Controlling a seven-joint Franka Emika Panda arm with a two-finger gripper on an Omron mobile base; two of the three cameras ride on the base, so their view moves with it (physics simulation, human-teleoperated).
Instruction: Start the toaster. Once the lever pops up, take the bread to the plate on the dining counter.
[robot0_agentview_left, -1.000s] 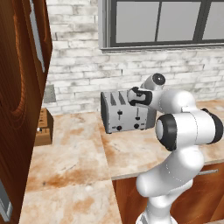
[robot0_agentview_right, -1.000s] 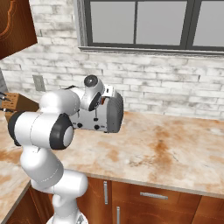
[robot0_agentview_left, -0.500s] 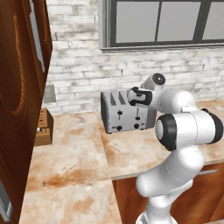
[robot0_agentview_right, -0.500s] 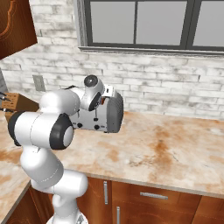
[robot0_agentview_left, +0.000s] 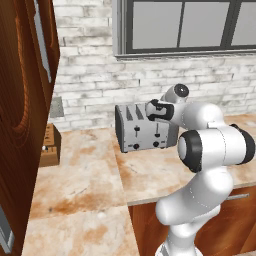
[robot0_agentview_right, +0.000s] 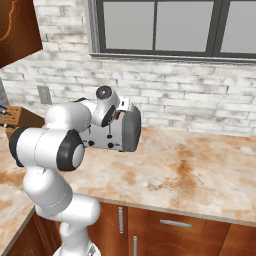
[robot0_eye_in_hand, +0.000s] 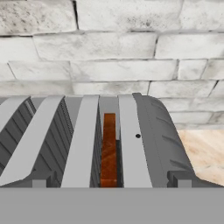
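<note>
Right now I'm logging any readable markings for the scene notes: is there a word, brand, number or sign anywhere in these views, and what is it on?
None: no readable text in any view.
The toaster: plain grey front, only slider tracks and small dark knobs, no lettering.
The bread in its slot: no marking.
Wall outlet: blank.
Wooden block: small dark dots, not characters.

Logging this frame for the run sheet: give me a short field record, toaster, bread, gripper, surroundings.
toaster: grey, four slots, on the marble-look counter against the white brick wall
bread: brown slice standing on edge in the slot nearest the toaster's right end, in the hand view
gripper: open, at the toaster's top front edge, holding nothing
front sliders: two tracks, dark knobs below
other items: wooden block left of the toaster, window above
</note>
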